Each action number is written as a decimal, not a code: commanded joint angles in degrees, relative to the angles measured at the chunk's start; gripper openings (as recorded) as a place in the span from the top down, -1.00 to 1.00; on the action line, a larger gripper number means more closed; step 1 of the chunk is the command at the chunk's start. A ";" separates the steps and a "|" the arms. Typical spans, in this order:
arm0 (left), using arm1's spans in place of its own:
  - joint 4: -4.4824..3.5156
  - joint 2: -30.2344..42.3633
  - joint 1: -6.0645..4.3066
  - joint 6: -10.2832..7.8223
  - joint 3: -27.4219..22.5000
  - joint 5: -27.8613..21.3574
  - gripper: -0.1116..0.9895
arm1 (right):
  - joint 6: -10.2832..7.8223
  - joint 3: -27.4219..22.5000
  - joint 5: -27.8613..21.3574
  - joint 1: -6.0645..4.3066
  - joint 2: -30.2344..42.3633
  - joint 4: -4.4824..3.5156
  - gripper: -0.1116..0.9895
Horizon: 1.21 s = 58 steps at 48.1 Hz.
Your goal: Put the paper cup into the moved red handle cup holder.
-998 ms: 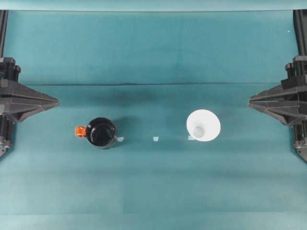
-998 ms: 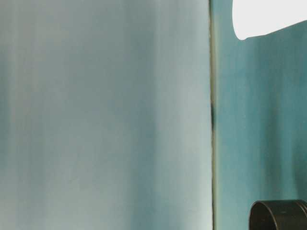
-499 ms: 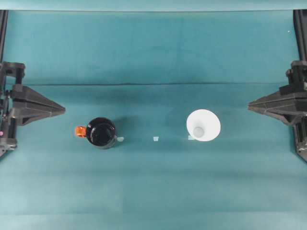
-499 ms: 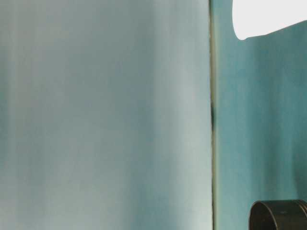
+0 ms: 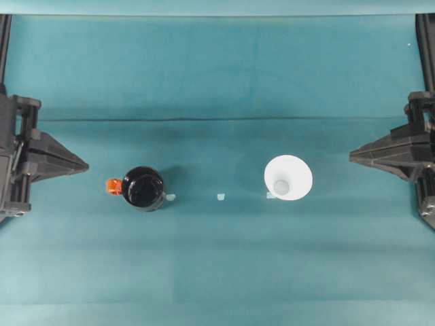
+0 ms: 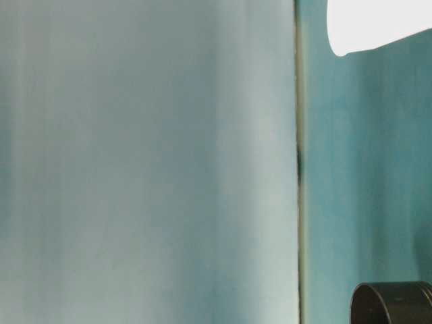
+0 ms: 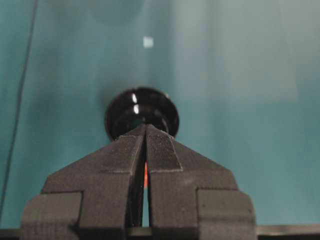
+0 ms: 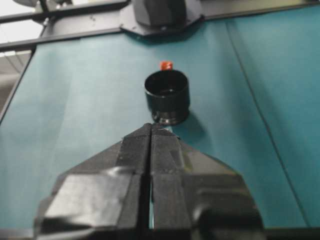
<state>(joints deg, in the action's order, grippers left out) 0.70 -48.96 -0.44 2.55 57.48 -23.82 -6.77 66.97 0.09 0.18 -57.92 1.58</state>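
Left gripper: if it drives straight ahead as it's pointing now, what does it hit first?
Most likely the black cup holder: the closed left gripper points right at it, red handle facing the tips. Height above the table is unclear, so it might pass over.

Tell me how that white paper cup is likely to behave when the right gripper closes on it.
The paper cup looks thin-walled, so it probably dents under a hard squeeze. It seems light and stands free on the cloth, apart from the red handle cup holder, so a nudge may slide or tip it. The right gripper is shut now.
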 commanded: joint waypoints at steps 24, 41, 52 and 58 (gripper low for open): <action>0.09 4.39 0.09 2.37 -2.64 -4.66 0.44 | -0.62 -1.05 -1.05 -0.26 -0.35 0.09 0.99; 0.09 8.61 -0.09 3.87 -2.90 -6.24 -0.93 | -0.62 -1.05 -2.37 -0.35 -0.35 0.09 0.99; 0.09 13.45 -0.09 4.22 -3.34 -5.98 -0.94 | -0.62 -1.05 -3.43 -0.35 -0.35 0.09 0.99; 0.09 17.05 -0.09 4.04 -3.69 -5.45 -0.94 | -0.53 -1.05 -3.52 -0.26 -0.35 0.09 0.99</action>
<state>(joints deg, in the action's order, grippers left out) 0.70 -33.66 -0.44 6.68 55.20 -29.88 -6.86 66.97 -3.60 -0.09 -58.62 1.58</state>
